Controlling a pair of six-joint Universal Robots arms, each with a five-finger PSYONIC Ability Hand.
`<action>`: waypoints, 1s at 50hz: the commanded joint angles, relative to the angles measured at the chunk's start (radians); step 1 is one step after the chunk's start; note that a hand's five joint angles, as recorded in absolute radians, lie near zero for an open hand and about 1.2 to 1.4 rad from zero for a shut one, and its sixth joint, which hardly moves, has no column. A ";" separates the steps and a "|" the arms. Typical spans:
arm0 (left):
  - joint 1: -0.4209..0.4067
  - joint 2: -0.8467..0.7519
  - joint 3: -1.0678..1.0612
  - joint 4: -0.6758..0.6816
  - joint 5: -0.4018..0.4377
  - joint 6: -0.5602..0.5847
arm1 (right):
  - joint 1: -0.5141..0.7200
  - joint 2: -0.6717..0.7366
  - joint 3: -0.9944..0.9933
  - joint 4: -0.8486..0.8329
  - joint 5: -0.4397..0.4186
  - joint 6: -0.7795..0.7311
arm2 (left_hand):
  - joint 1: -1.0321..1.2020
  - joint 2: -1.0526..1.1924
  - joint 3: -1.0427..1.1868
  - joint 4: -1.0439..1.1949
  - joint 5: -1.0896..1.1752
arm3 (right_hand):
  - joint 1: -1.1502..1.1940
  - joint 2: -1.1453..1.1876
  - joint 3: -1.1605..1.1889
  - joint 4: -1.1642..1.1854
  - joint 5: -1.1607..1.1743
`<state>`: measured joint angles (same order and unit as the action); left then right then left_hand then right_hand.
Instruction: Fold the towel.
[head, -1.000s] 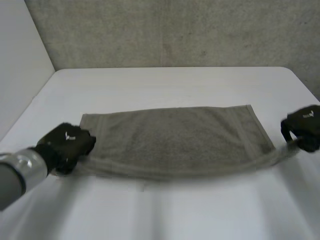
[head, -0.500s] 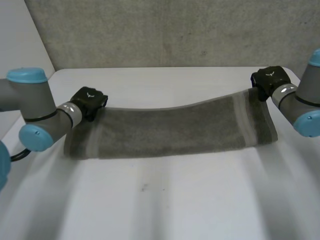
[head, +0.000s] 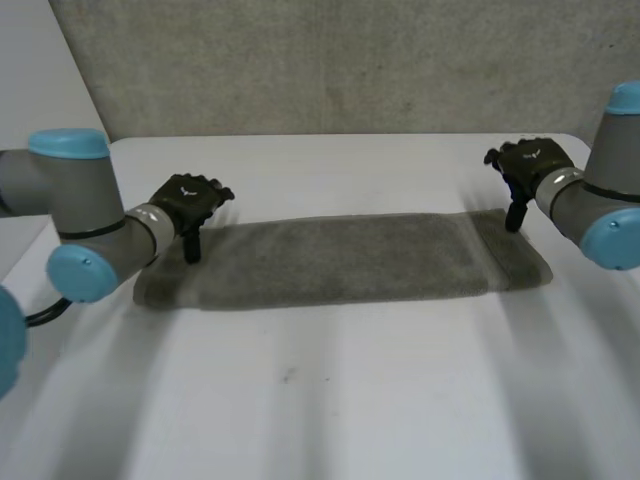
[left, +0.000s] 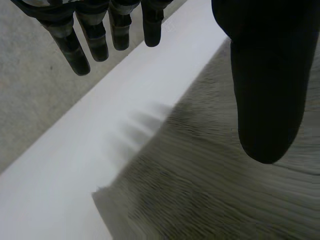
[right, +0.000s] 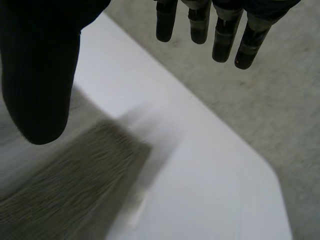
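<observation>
The grey-green towel (head: 340, 260) lies flat on the white table (head: 330, 400) as a long folded strip, running left to right. My left hand (head: 188, 203) hovers over the strip's far left corner, fingers spread and open, holding nothing. In the left wrist view its fingers (left: 100, 35) hang straight above the table, with the thumb (left: 265, 90) over the towel (left: 210, 190). My right hand (head: 527, 165) hovers over the far right corner, also open. In the right wrist view its thumb (right: 40, 75) is above the towel's corner (right: 75, 190), and its fingers (right: 220, 30) are apart from it.
A grey wall (head: 340, 60) rises behind the table's far edge. The table's rounded far right corner (right: 270, 180) lies near my right hand. Bare tabletop spreads in front of the towel.
Both hands carried the towel's near edge over to the far edge, folding it in half lengthwise. They then opened and let go, and the towel settled flat.
</observation>
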<state>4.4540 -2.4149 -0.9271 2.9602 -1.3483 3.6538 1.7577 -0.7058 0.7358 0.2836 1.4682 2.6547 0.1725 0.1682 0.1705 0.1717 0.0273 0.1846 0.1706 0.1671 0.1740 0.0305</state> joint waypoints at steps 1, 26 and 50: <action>0.005 0.235 -0.314 0.051 0.006 -0.044 | -0.023 -0.193 0.350 -0.006 -0.054 -0.018 | 0.002 0.006 0.004 0.003 -0.027 | -0.010 0.004 0.007 0.001 -0.031; -0.039 0.493 -0.817 0.470 0.001 -0.159 | -0.107 -0.195 0.691 -0.380 -0.115 -0.122 | 0.002 0.006 0.004 0.003 -0.027 | 0.711 0.725 0.728 0.721 0.690; -0.035 0.494 -0.825 0.473 0.000 -0.202 | -0.268 -0.245 0.663 -0.423 -0.111 -0.125 | 0.002 0.006 0.004 0.003 -0.027 | 1.212 1.226 1.229 1.222 1.191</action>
<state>4.4204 -1.9221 -1.7499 3.4330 -1.3474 3.4572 1.5751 -0.8978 1.4059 -0.1410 1.3625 2.5328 0.1692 0.1652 0.1673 0.1675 0.0258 1.3771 1.2026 1.2084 1.2096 1.0260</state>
